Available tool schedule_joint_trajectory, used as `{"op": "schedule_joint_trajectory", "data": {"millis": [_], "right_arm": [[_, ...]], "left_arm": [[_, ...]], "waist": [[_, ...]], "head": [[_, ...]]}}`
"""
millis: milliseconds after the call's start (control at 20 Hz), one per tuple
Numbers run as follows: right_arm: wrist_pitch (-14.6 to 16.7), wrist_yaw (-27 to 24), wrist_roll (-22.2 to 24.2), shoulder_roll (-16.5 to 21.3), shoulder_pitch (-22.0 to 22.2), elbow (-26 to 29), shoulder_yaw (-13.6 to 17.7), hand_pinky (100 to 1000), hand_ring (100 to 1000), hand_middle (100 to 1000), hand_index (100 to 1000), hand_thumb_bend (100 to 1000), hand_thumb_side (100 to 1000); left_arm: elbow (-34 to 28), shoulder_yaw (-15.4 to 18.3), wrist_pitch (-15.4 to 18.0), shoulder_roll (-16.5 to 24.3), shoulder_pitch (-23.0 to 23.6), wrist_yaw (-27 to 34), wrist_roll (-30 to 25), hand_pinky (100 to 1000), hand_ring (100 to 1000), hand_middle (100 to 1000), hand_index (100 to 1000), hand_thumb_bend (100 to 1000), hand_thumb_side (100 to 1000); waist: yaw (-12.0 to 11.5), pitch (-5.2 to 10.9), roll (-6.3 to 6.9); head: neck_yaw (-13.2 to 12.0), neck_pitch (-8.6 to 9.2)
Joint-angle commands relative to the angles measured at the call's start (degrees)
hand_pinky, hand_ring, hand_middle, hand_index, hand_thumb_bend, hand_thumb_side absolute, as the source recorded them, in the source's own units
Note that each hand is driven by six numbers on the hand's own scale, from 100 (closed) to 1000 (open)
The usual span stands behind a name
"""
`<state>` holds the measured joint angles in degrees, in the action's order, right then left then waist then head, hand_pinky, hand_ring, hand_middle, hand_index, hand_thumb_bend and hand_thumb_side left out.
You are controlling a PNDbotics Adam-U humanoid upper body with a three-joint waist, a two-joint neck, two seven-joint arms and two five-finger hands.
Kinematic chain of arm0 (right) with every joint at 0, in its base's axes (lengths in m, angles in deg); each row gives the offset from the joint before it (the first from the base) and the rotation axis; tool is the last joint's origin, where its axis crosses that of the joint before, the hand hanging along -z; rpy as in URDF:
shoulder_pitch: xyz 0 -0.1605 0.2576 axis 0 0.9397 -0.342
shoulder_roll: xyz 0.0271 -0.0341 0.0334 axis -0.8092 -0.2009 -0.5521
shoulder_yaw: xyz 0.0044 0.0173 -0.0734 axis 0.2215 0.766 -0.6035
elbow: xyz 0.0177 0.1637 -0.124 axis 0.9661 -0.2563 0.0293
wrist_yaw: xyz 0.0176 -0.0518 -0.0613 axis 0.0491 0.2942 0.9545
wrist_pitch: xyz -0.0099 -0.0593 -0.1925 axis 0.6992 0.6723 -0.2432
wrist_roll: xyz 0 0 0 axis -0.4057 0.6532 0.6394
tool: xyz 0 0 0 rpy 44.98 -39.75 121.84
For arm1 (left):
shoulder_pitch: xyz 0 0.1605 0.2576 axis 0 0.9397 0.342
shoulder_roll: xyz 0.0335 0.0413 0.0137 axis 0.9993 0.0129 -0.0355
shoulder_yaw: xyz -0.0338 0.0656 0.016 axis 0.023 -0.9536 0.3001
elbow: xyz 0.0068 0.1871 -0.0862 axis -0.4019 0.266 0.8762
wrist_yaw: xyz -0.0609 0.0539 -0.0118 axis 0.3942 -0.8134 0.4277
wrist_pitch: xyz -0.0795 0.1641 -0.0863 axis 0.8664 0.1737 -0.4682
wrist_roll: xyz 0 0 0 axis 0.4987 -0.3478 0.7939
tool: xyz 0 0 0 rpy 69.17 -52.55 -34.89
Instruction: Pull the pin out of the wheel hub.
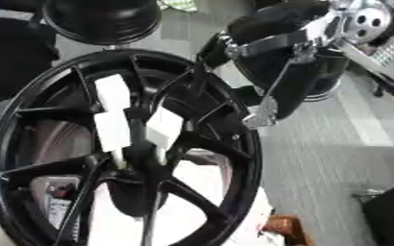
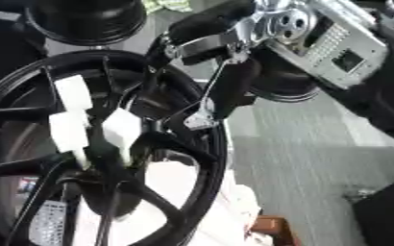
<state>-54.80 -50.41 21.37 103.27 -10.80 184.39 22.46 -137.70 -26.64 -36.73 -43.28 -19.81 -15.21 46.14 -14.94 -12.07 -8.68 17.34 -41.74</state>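
Left eye view: a black spoked wheel hub [image 1: 125, 144] fills the left and centre, tilted, its rim running from the upper left down to the lower middle; at its centre stand white block-shaped pieces [image 1: 114, 113] on thin stems, set into the middle of the spokes, which appear to be the pin, though I cannot tell one part from another; the right robot hand [image 1: 272, 45] comes in from the upper right, black with silver joints, its dark fingers reaching to the wheel's upper rim; whether those fingers are clenched on anything or released cannot be told, since they merge with the black spokes; a second dark tyre-like ring [image 1: 104, 19] lies at the top left; grey floor [image 1: 335, 158] shows to the right.

Right eye view: the same wheel sits further left, the white pieces again at its centre; the right robot hand's wrist and silver plate [image 2: 335, 38] loom larger at the upper right; a slim silver rod [image 2: 213, 93] hangs from it beside the rim; the fingers stay hidden against the spokes; no left robot hand shows.
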Motion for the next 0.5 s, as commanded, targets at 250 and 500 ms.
{"op": "schedule_joint_trajectory", "data": {"millis": [250,500], "right_arm": [[-4.3,2.9,-0.3,-2.0,-1.4,0.3,-0.2,910,892,782,828,334,405],[-7.0,4.8,2.5,-4.2,-2.6,0.3,-1.6,911,907,803,837,361,379]], "left_arm": [[-1.0,-0.3,-0.8,0.9,-1.4,0.0,-0.8,794,718,759,819,100,594],[-1.0,-0.4,-1.1,0.6,-1.6,0.4,-1.0,794,718,759,819,100,595]], "waist": [[-0.5,0.29,0.16],[-0.8,0.4,0.2]], "head": [[1.0,0.39],[3.1,0.55]]}}
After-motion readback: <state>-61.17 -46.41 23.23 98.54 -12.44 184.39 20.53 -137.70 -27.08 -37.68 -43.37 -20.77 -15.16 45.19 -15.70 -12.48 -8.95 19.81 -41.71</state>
